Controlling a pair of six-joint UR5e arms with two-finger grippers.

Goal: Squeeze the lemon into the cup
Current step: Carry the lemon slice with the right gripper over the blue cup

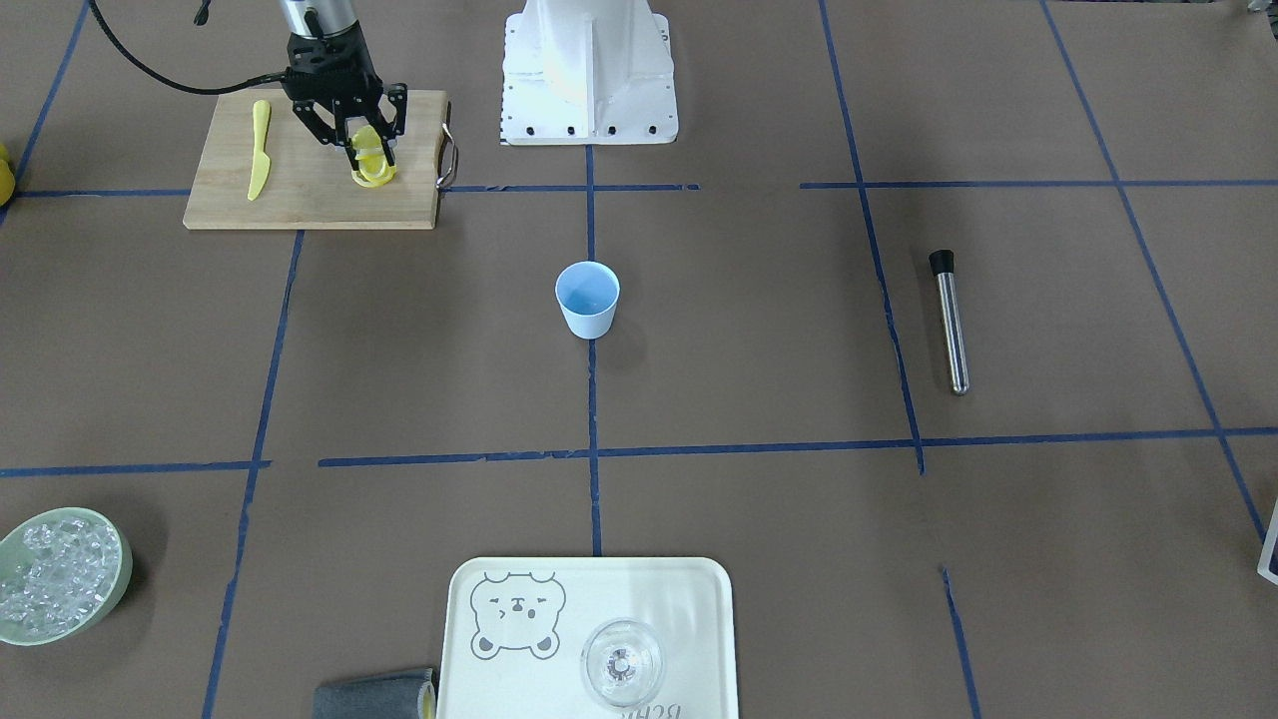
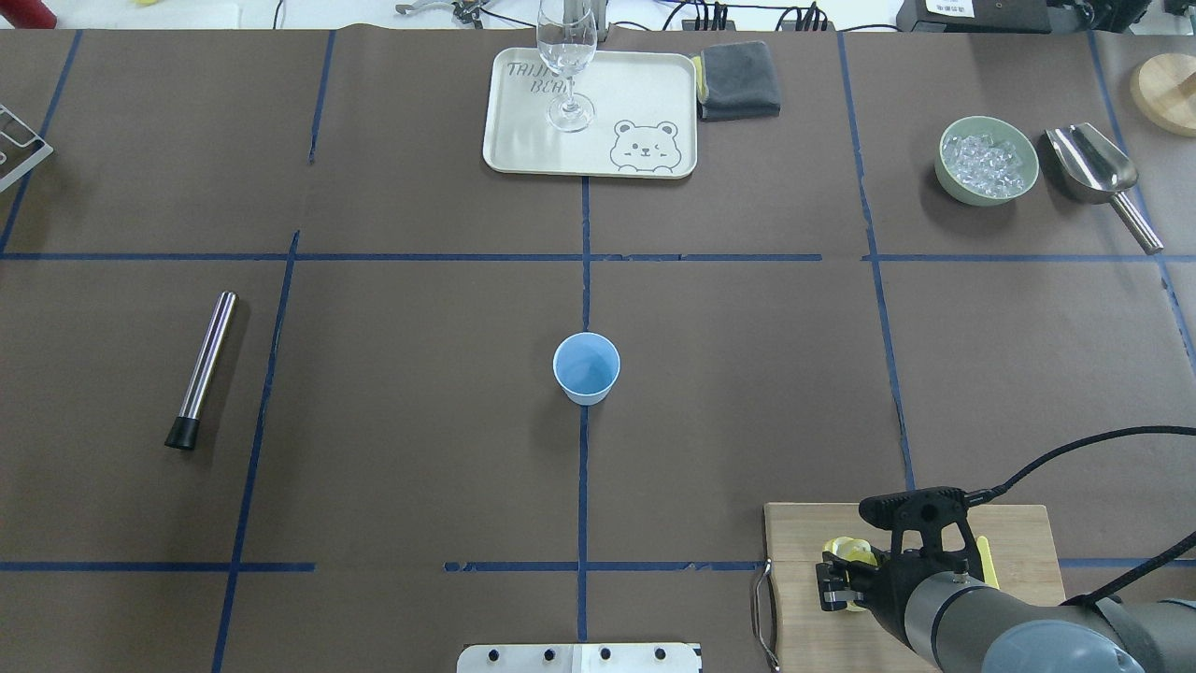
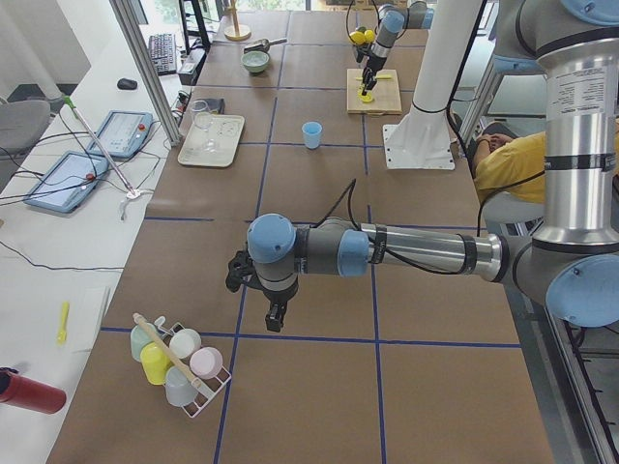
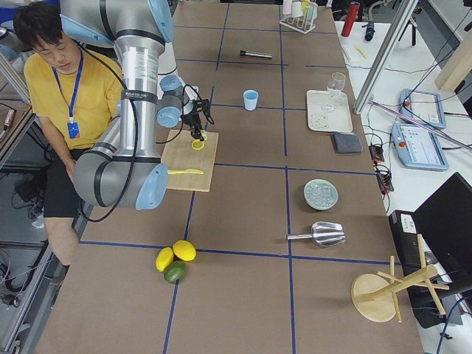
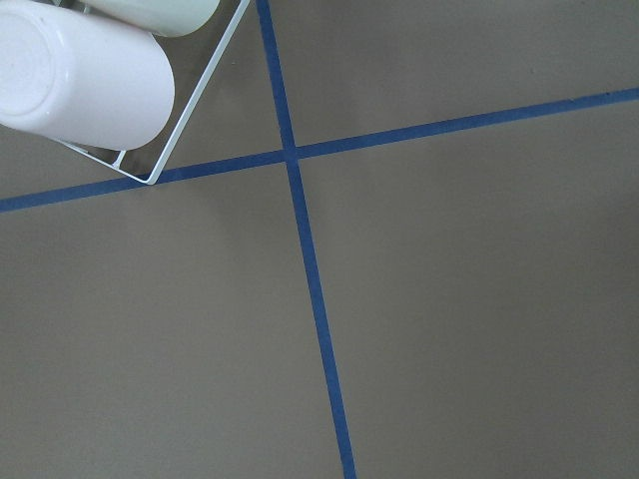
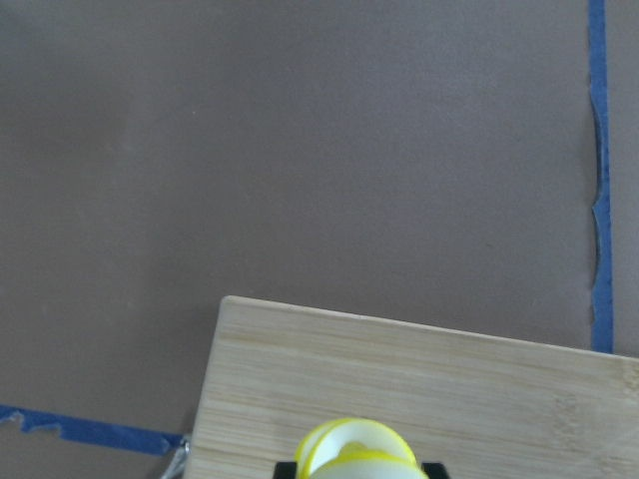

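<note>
1. Lemon (image 1: 366, 145) is pinched between the two fingers of the right gripper (image 1: 371, 158), whose jaws stand narrow against its rind. The right wrist view shows its yellow rim and pale face low in the frame, with a dark fingertip on either side.
2. The held lemon hangs just over the wooden cutting board (image 1: 310, 195), near the end that carries the metal handle (image 1: 449, 160). I cannot tell whether it touches the wood.
3. A second yellow piece (image 1: 375, 180) lies on the board right beneath the fingers. I cannot tell whether it is joined to the held one.
4. The yellow knife (image 1: 260, 150) lies flat on the same board, apart from the gripper, toward the end away from the handle.
5. The cup (image 1: 587, 300) stands upright at the middle of the table on a blue tape line, mouth up, well apart from the board and the lemon.
6. The left gripper (image 3: 276, 317) hangs well above bare table near a wire rack of cups (image 3: 179, 362) at the table's left end, far from the cup. It shows only in the side view, so I cannot tell how its jaws stand.
7. Elsewhere lie a steel rod with a black cap (image 1: 951, 325), a bear-printed tray (image 1: 599, 589) bearing a clear glass (image 1: 621, 662), and a green bowl of ice (image 1: 60, 574).
</note>
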